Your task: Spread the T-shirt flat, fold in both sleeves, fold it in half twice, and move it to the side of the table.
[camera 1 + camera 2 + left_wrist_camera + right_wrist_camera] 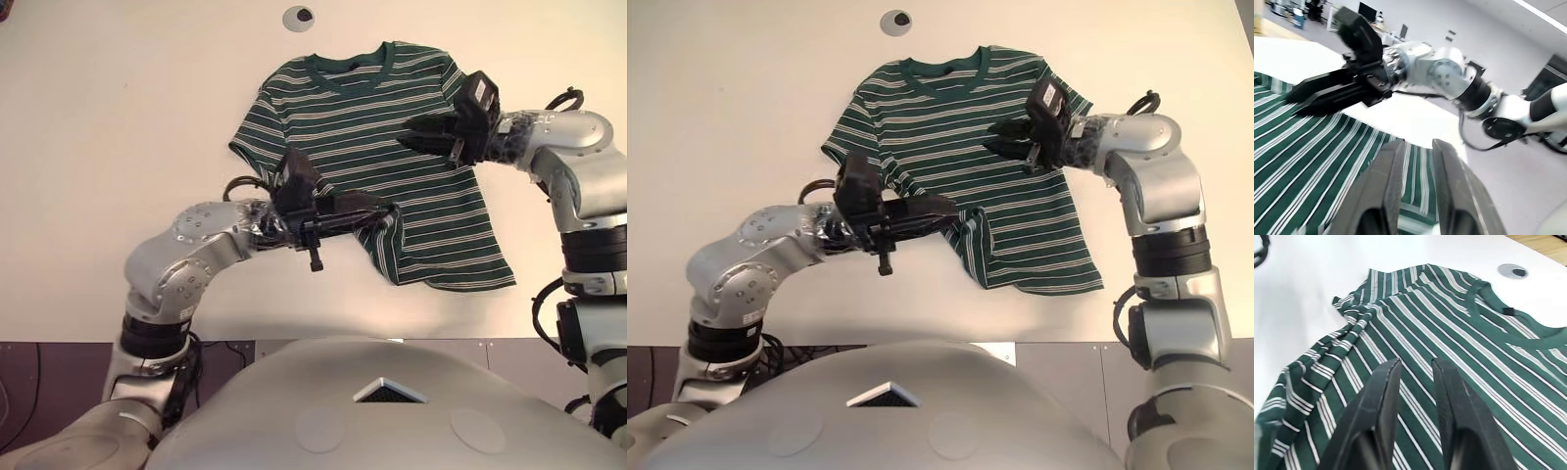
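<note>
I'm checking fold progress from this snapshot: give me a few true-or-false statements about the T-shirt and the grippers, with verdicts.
1. The green striped T-shirt lies unfolded on the white table. True.
2. Its collar points toward the robot. False: it points away from the robot.
3. The left gripper is at the collar. False: it is at the shirt's near left edge.
4. The right gripper is over the shirt's right side. True.
</note>
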{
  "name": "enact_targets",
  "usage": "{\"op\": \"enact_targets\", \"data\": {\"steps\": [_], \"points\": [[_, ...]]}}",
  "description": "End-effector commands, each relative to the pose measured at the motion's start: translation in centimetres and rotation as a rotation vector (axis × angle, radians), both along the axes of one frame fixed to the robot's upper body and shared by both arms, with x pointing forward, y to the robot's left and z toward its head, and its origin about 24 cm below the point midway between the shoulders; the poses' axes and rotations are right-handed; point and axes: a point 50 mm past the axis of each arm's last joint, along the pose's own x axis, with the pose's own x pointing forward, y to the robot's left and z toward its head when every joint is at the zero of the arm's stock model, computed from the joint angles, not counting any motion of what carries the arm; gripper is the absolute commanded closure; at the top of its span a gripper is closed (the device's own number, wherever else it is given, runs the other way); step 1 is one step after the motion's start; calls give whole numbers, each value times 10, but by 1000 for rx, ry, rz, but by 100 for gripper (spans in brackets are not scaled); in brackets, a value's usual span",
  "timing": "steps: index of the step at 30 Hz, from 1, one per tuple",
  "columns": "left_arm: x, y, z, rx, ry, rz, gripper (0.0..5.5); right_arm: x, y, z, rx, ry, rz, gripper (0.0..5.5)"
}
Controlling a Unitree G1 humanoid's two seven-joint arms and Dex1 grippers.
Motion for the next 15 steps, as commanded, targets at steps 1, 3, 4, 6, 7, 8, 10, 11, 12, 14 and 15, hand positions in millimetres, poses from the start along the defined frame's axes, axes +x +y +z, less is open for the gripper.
{"op": "enact_targets", "data": {"steps": [1,3,4,6,7,8,10,11,12,14,15], "points": [[-27,17,-17,124,74,8,452,6,-2,7,-22,-27,19,436],[-34,31,-20,169,83,38,452,8,-4,7,-21,-29,14,436],[-28,40,-17,188,55,79,452,7,-5,6,-26,-24,17,436],[-8,52,-7,206,-38,186,452,3,-7,1,-64,-5,60,436],[7,57,0,197,-92,262,452,0,-9,-5,-107,0,93,436],[18,60,5,186,-132,314,452,-1,-12,-8,-135,4,112,436],[43,64,8,165,-178,440,452,-1,-14,-11,-156,4,124,436],[53,65,5,168,-180,491,452,0,-13,-11,-157,2,125,436],[65,69,-7,208,-160,561,452,1,-13,-12,-158,-3,124,436],[79,74,-44,343,-69,628,452,3,-11,-12,-152,-13,117,436],[81,75,-59,388,-24,633,452,4,-11,-12,-150,-18,112,436]]}}
